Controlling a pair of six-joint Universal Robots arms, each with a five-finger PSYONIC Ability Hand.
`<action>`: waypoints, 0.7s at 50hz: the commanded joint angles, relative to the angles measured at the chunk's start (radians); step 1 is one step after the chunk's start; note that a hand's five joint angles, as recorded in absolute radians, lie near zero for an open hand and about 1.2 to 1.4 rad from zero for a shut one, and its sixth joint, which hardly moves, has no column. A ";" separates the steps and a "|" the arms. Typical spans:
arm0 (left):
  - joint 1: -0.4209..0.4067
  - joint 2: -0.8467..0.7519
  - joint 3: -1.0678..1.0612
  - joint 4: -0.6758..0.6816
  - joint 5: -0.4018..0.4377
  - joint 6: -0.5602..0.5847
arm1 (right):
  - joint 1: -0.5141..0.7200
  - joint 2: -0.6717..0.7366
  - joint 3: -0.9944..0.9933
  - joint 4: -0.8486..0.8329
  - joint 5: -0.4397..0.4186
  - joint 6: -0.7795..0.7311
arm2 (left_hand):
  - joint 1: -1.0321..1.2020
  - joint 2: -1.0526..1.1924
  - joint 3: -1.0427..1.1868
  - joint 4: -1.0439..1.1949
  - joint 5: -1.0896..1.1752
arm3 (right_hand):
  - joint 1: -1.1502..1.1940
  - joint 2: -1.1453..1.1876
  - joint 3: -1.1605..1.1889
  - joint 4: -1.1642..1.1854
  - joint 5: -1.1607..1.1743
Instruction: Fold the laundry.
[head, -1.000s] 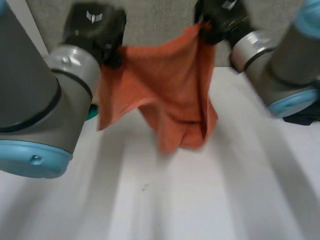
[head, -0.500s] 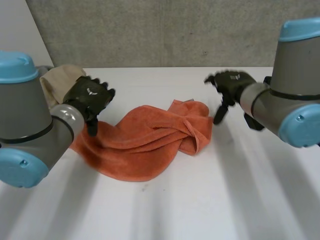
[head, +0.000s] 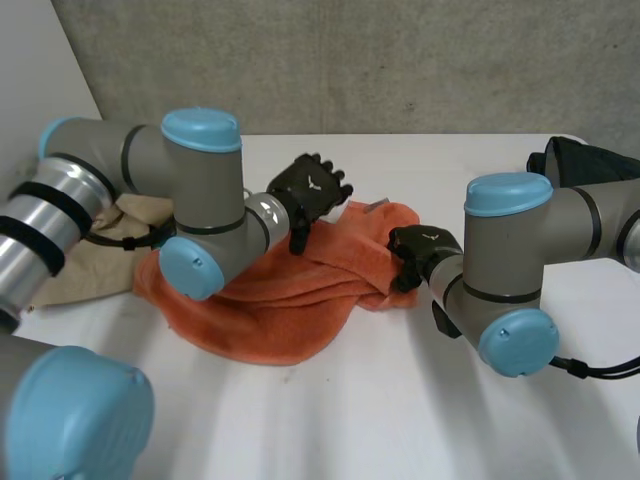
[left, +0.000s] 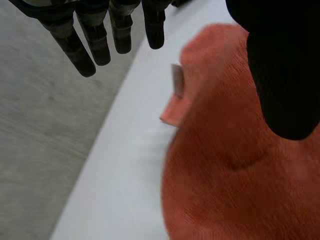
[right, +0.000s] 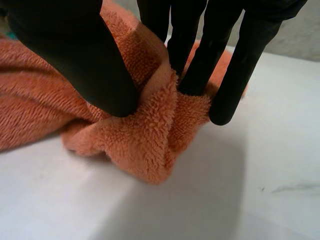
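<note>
With our right hand (head: 420, 246) we pinch the bunched end of the orange towel (head: 262, 305), which lies crumpled on the worktop (head: 380, 410), probably to draw it flat, while our left hand (head: 312, 190) hovers straight-fingered over the towel's far edge, holding nothing.

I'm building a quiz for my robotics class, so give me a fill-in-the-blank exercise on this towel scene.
The towel on the white table is ____ in colour.
The right hand pinches a bunched fold of it between fingers and ____.
The left hand, fingers straight, holds ____.
Missing words: orange; thumb; nothing.
</note>
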 joint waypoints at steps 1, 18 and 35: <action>0.024 -0.099 0.087 -0.044 0.006 0.049 | -0.016 -0.202 0.065 0.004 0.029 -0.094 | -0.040 -0.035 -0.042 -0.028 -0.052 | 0.275 0.228 0.233 0.220 0.243; -0.004 -0.011 0.113 0.203 -0.097 -0.163 | -0.147 -0.302 0.007 -0.045 -0.179 -0.246 | 1.182 1.187 1.180 1.194 1.170 | 0.275 0.228 0.233 0.220 0.243; -0.027 0.330 -0.020 0.673 -0.420 -0.267 | -0.084 -0.064 -0.507 -0.579 -0.154 -0.421 | 1.182 1.187 1.180 1.194 1.170 | 0.275 0.228 0.233 0.220 0.243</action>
